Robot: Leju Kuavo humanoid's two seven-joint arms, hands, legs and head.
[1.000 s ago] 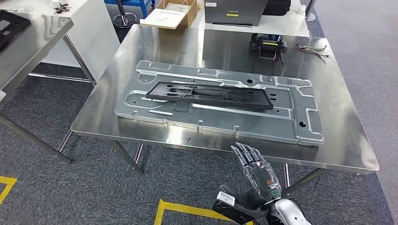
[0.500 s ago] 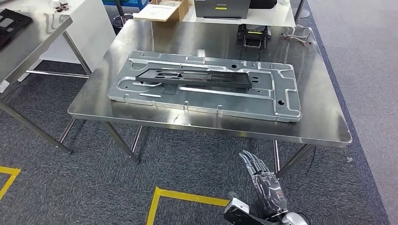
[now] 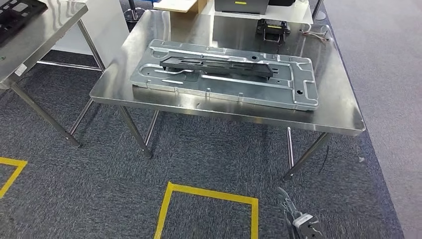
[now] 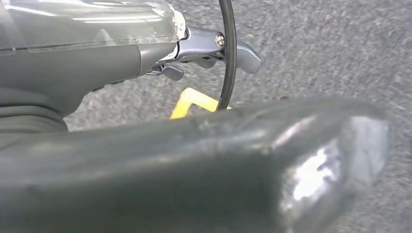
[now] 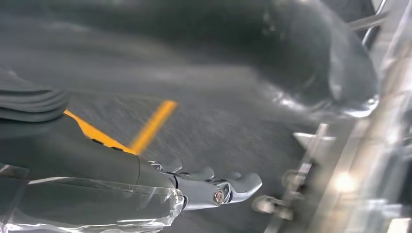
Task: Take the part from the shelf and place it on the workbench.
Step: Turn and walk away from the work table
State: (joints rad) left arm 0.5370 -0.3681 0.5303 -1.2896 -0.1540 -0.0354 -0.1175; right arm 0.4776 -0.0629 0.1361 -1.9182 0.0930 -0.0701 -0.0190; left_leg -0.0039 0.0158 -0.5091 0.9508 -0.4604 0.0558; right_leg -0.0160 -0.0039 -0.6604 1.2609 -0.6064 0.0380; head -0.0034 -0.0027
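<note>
On shiny steel workbench, long flat black part atop ribbed metal panel.

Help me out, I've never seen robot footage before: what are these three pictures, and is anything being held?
They come from a humanoid robot's cameras. The head view looks down at a steel workbench carrying a large silver metal panel with a long black part lying on it. Low in that view is the right hand, hanging above the carpet. The other two pictures come from cameras at the wrists, looking past the left hand and the right hand at the floor with yellow tape. Neither hand appears to hold anything.
</note>
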